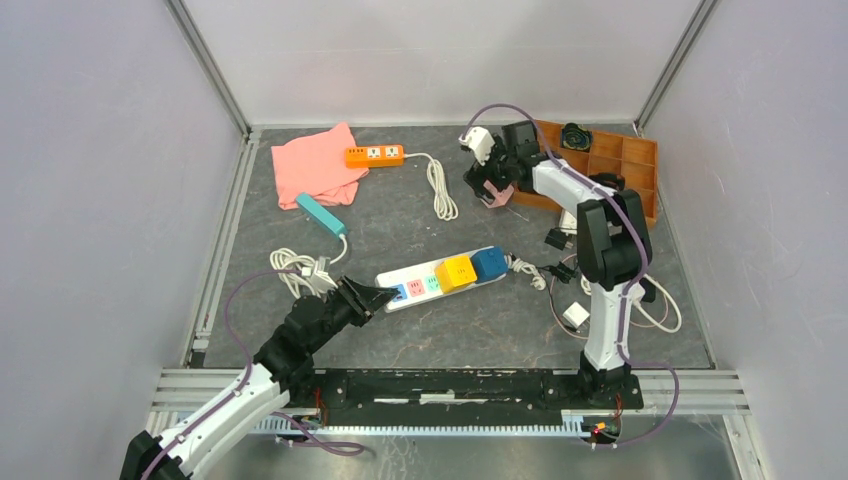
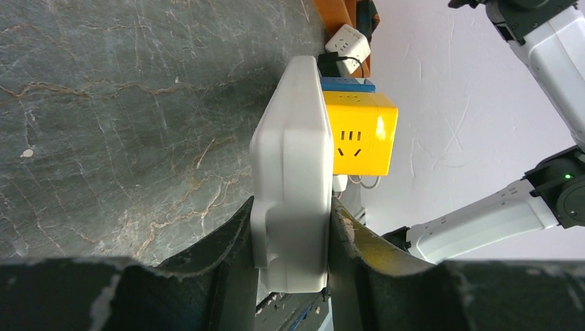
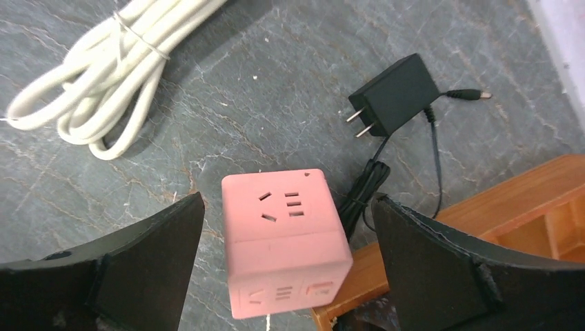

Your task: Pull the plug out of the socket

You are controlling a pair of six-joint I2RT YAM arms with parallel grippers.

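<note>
Clamping the socket [image 2: 290, 138] endwise, left tool [image 2: 291, 210], yellow plug [image 2: 362, 138] beyond

pink cube [image 3: 286, 241] — between spread right gripper [image 3: 288, 207], black adapter [image 3: 393, 93]

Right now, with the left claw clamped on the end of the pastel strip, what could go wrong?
The left claw pinches only the end of the socket, so tugging the yellow cube plug may lever the strip loose. The right claw stands open over the pink cube, away from the socket; closing there grabs the wrong thing, and the black adapter cable beside it could snag.
</note>
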